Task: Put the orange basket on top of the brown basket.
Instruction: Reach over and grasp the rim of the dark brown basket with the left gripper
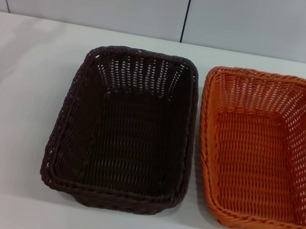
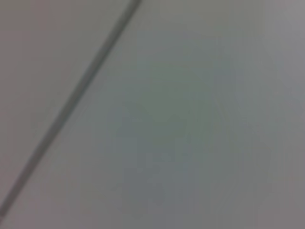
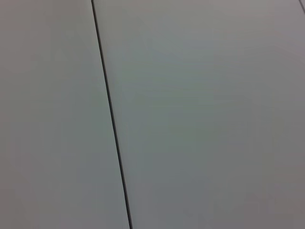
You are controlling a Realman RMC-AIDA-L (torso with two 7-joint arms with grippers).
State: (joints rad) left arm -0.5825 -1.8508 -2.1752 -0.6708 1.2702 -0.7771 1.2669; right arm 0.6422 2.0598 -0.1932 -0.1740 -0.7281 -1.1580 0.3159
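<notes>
- Woven wicker fills your head view: the brown basket (image 1: 124,130) sits at centre on the white table (image 1: 15,97), and the orange basket (image 1: 261,150) lies at 3 o'clock from it, just beside it, the two long rims running near-parallel with a thin gap between them. Both stand upright and hold nothing. The orange one's right rim runs to the picture's edge.
- Neither arm nor gripper shows in your head view, so you cannot tell how far either hand is open or whether it holds anything. Judging by the baskets, nothing has been lifted yet.
- Your left wrist view shows only a pale panelled surface (image 2: 190,119) crossed by a dark seam (image 2: 71,100). No basket, no fingers.
- Your right wrist view shows the same sort of pale panel (image 3: 200,114) with a thin dark seam (image 3: 110,114). No fingers here either.
- For the step in hand, the left arm is the one on the move, though the orange basket lies on the right side. Bring a gripper down over a rim of that basket, at its 6 or 12 o'clock side, and pinch the braided edge squarely.
- Lift it clear above the brown rim before you carry it towards 9 o'clock, or the flared sides may snag.
- Line up the long edges before lowering, so that it nests level and does not perch tilted.
</notes>
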